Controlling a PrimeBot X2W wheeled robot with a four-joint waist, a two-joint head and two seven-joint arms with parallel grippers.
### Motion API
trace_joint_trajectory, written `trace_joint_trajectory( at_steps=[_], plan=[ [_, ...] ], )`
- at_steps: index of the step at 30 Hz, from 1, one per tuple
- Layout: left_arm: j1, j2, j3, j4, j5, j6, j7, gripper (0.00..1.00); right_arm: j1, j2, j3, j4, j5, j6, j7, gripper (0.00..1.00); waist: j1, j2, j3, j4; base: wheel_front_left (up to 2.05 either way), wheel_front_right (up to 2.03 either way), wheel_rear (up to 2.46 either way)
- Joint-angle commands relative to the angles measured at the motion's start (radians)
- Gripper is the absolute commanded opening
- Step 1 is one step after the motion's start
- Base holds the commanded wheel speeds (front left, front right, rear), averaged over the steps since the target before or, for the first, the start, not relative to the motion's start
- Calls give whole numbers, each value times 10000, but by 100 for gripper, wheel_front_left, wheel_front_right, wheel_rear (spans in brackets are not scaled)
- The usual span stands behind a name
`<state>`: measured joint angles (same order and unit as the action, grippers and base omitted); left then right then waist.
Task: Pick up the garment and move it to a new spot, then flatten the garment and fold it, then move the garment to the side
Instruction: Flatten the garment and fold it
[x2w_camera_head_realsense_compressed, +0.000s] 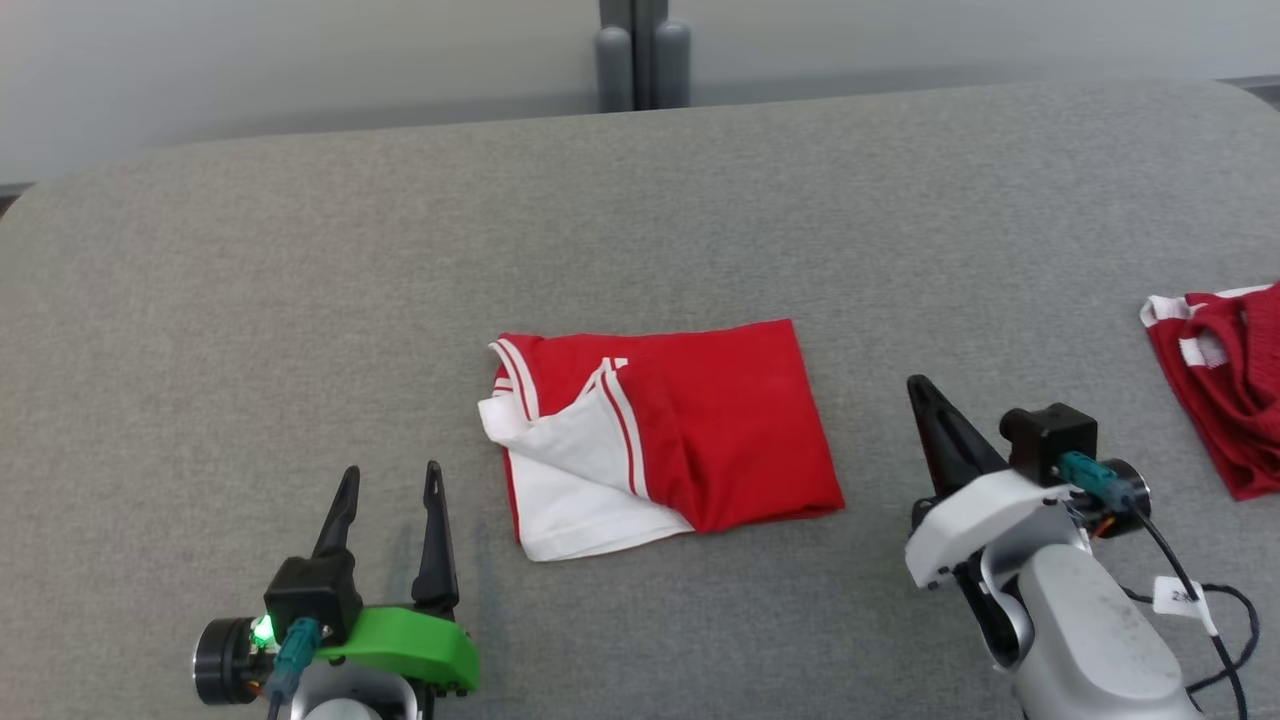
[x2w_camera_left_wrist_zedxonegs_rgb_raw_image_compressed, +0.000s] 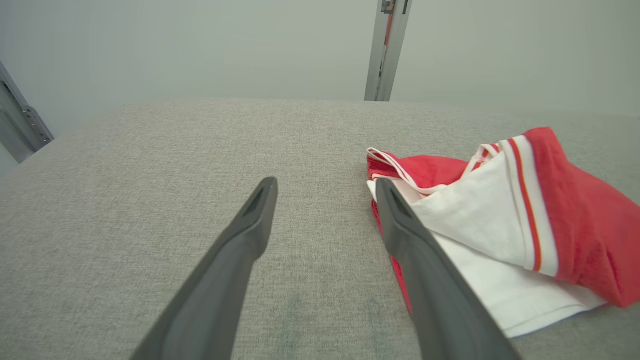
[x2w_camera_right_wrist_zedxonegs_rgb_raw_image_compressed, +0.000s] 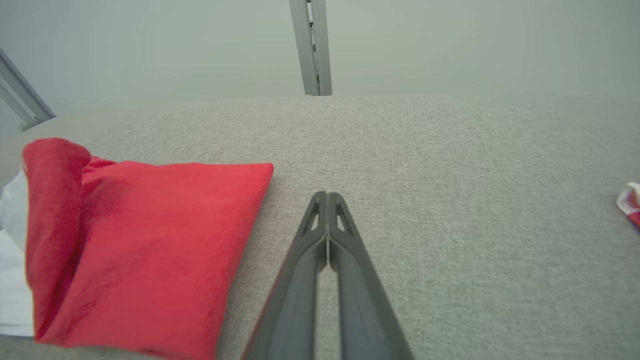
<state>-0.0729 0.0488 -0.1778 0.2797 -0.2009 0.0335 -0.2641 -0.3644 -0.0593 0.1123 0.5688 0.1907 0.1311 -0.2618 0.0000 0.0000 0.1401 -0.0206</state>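
Grey woven fabric covers the table (x2w_camera_head_realsense_compressed: 300, 300). Nearest, the left gripper (x2w_camera_head_realsense_compressed: 391, 468) has its fingers apart and empty; the right gripper (x2w_camera_head_realsense_compressed: 918, 385) has its fingers pressed together on nothing. A white tag (x2w_camera_head_realsense_compressed: 1178, 598) on the right arm's cable is too small to read. The partly folded red-and-white garment (x2w_camera_head_realsense_compressed: 700, 430) lies rumpled between the grippers, touching neither. A crumpled red cloth (x2w_camera_head_realsense_compressed: 1235, 400) lies well apart at far right.
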Motion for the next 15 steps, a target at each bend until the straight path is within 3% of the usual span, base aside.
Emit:
trace_joint_trajectory(
  at_steps=[1, 8, 15],
  plan=[
    [-213, 43, -53, -17, -101, -17, 5, 100, -282, -19, 243, 240, 22, -10, -40, 0, 0, 0, 443, 679, 0, 0, 0],
    [-412, 41, -396, 2, -253, -32, 5, 100, -1374, -4, 1597, 1612, 180, -10, -40, 0, 0, 0, 688, 2060, 0, 0, 0],
    [-132, 40, -552, 16, -548, 76, 5, 100, -1565, 53, 2890, 2063, 599, -10, -40, 0, 0, 0, 659, 3141, 0, 0, 0]
  ],
)
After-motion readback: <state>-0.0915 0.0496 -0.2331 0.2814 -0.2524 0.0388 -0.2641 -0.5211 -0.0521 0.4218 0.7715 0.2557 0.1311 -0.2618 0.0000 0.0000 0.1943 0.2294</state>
